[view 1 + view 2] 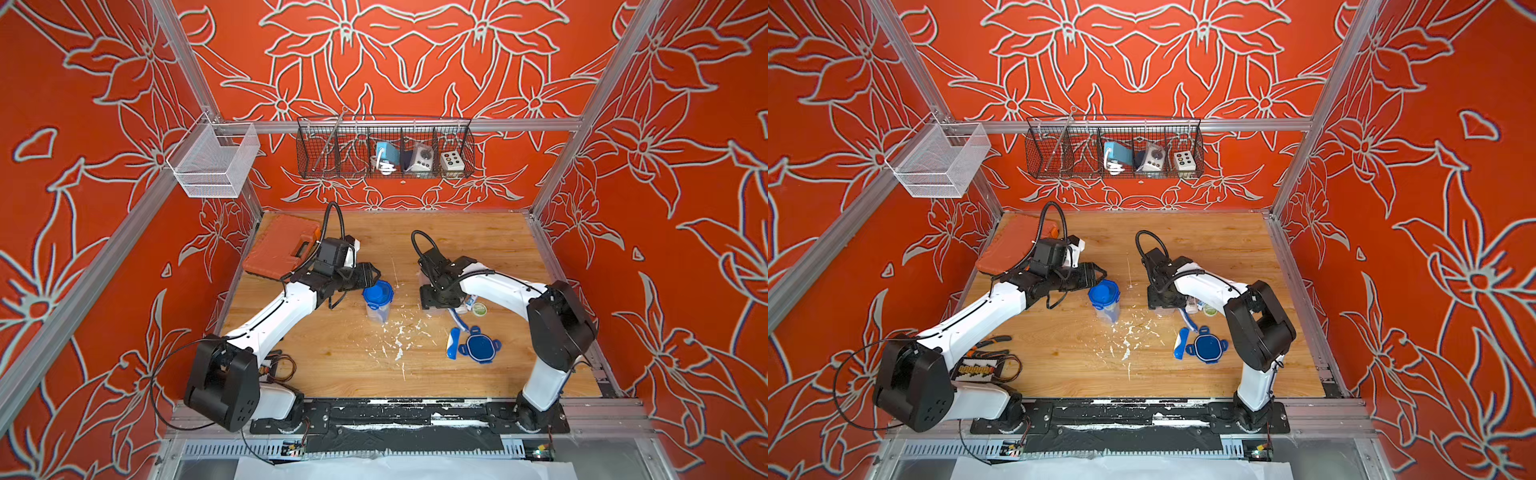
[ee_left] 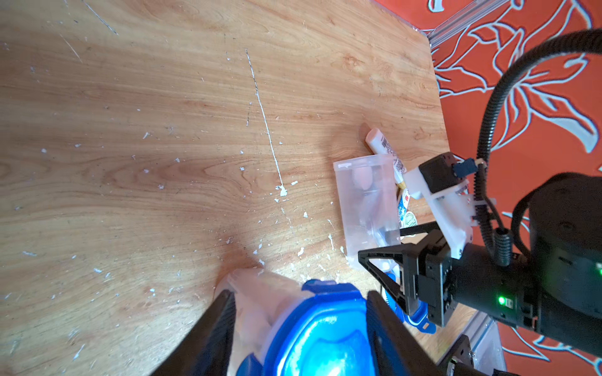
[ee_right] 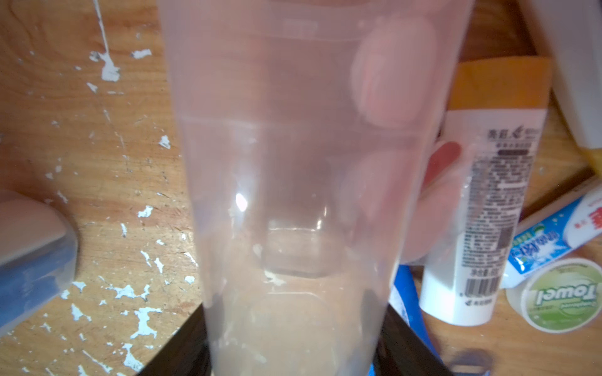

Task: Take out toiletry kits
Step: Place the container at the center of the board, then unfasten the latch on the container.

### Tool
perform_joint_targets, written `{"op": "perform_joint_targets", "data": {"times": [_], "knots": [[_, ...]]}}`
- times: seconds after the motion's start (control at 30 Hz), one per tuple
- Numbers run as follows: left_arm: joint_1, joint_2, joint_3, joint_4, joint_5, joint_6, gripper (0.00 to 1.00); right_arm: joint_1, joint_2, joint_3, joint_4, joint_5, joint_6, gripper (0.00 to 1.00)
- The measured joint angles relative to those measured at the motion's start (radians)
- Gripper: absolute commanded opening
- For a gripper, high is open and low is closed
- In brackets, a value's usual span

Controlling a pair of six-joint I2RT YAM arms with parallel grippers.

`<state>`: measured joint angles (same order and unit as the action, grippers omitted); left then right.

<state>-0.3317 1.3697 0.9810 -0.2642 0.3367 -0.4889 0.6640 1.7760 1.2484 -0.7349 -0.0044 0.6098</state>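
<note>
Loose toiletry kit items lie on the wood table by my right arm: a white barcoded tube, a blue-white toothpaste, a round green-topped tin and a blue toothbrush. My right gripper is shut on an empty clear jar, a finger pressed against each wall. Left of it stands a jar with a blue lid. My left gripper is shut on this jar at lid height. Its contents are hidden.
A loose blue four-tab lid and a blue-white piece lie in front of the kit items. An orange tool case sits at the back left. White flecks litter the table's middle. Pliers and cables lie near the left arm's base.
</note>
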Motion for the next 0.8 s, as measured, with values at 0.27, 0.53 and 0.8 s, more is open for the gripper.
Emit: {"op": "perform_joint_targets", "data": {"times": [0.27,0.53,0.8], "knots": [[0.044,-0.035,-0.013,0.037,0.034,-0.043,0.86,0.000,-0.217,-0.018,-0.047,0.001,-0.003,0.98],[0.062,-0.045,-0.079,0.081,0.145,-0.054,0.86,-0.014,-0.638,-0.204,0.139,-0.070,0.010,0.49],[0.066,-0.064,-0.126,0.095,0.217,-0.041,0.77,-0.016,-0.492,-0.353,0.685,-0.534,0.149,0.15]]}}
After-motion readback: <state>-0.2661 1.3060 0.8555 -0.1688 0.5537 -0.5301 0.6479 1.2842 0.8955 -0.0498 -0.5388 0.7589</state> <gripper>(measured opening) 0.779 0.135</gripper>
